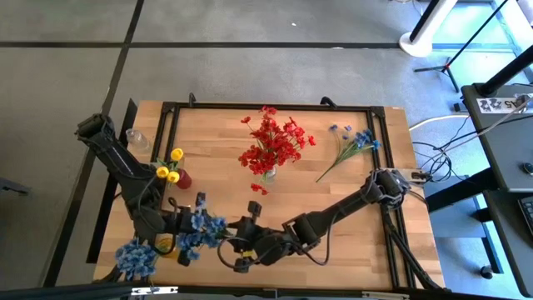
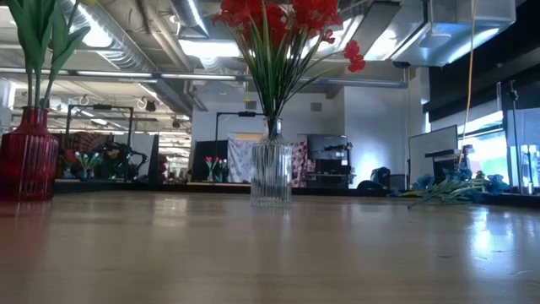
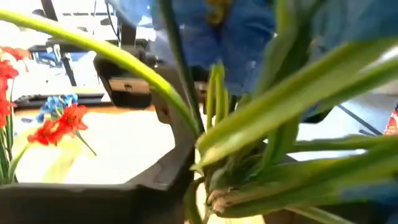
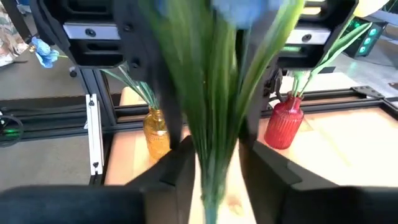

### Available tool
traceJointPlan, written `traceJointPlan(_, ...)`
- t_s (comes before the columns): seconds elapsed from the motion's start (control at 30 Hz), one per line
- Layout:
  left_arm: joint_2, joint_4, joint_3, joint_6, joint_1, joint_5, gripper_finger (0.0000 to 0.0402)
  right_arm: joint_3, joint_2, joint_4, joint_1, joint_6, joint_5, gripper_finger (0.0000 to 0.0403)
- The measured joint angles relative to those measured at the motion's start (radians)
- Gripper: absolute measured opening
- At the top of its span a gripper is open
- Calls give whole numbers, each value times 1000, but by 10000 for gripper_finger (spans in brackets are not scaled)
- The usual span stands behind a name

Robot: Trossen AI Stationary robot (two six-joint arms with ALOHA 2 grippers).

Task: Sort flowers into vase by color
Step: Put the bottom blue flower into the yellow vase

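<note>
Blue flowers [image 1: 202, 227], clustered blooms, thin green stems.

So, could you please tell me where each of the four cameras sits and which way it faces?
High view: above the table, looking straight down; shows both arms, left gripper and right gripper meeting at the blue flowers.
Low view: at table-top height, looking level at the clear vase of red flowers; no arm shows.
Left wrist view: on the left arm, facing green stems.
Right wrist view: on the right arm, facing the left arm.
Shared: the red vase shows in the right wrist and low views.
</note>
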Motion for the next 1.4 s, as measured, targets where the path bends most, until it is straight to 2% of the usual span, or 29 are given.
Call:
traceJointPlan(0.17,-1,-40,0,-44,9,-33,29,0,0,29,7,-22,-2,176)
traceJointPlan(0.2,0,-38,0,-45,9,-37,18,0,0,27,9,-25,-7,186)
traceJointPlan(0.4,-41,-97,38,-48,-11,-23,10,0,-12,39,49,-61,-12,223)
traceJointPlan(0.5,-57,-304,155,-91,-41,-34,7,0,-27,35,94,-89,19,227)
traceJointPlan(0.63,-54,-726,345,-291,-79,13,6,0,-27,19,153,-103,80,227)
traceJointPlan(0.73,-52,-944,419,-450,-110,92,6,0,-27,-10,179,-99,154,227)
traceJointPlan(0.83,-51,-1089,456,-599,-154,111,7,0,-26,-44,205,-96,252,227)
traceJointPlan(0.97,-52,-1188,476,-750,-230,92,7,0,-26,-58,224,-95,357,227)
traceJointPlan(1.1,-68,-1214,478,-850,-340,70,7,0,-26,-63,225,-91,381,227)
traceJointPlan(1.4,-91,-1356,479,-1035,-598,-167,7,0,-26,-81,221,-63,397,227)
